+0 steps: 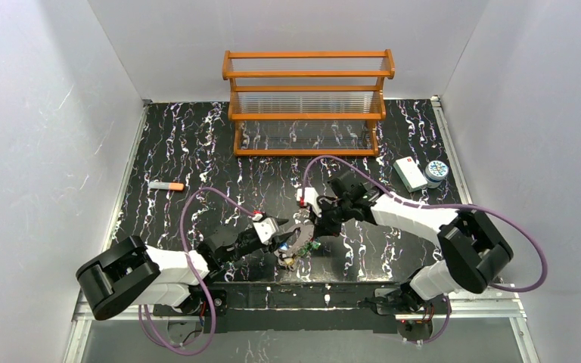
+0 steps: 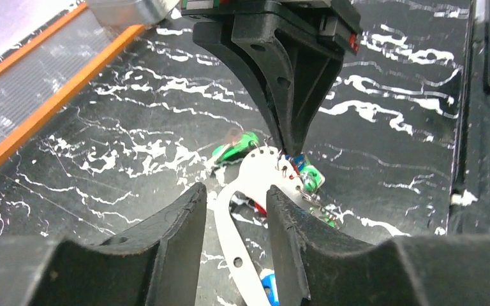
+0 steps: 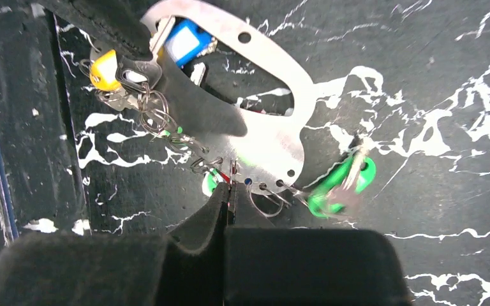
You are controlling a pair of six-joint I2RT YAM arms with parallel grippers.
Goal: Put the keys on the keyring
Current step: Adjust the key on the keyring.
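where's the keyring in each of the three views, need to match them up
Top external: keyring low centre, between the two arms' tips.
Left wrist: keyring bottom centre, running between the open jaws of the left gripper.
Right wrist: keyring upper centre, above the shut jaws.
Shared landmark: right gripper pinching its wide, holed end.

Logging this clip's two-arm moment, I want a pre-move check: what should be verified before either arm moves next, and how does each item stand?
1. Right gripper shut on the keyring at its holed edge: ok.
2. Left gripper open, its fingers straddling the keyring's band without clamping it: ok.
3. Green key hanging from a hole by its wire ring: ok, though blurred.
4. Yellow key attached to the keyring: ok; blue key: cannot tell.
5. Keyring lifted off the table: cannot tell.
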